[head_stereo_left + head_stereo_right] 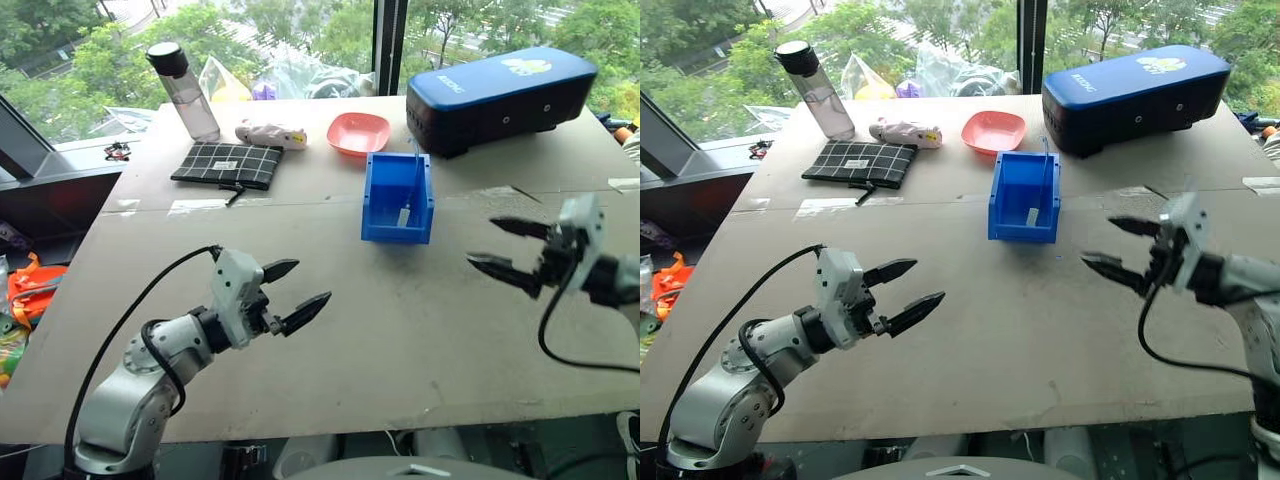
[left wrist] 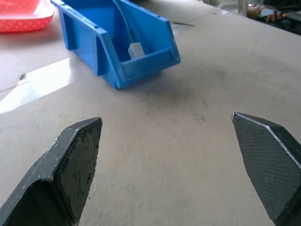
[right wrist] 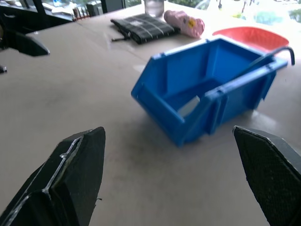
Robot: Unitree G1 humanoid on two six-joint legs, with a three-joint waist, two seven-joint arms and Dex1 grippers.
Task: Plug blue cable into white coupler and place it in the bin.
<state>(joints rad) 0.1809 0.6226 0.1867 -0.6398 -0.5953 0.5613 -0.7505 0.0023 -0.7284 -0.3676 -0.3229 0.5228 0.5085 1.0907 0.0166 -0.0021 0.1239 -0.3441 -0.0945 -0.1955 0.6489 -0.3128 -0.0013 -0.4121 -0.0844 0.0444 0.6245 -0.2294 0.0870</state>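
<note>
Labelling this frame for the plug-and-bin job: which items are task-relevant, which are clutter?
Task things:
blue cable, inside the bin
white coupler, in the bin
bin

Lying about:
pink bowl
navy case
water bottle
checked pouch
pink toy

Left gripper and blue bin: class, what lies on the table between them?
Nothing: bare table separates the left gripper from the bin, shown clearly in the left wrist view.
</note>
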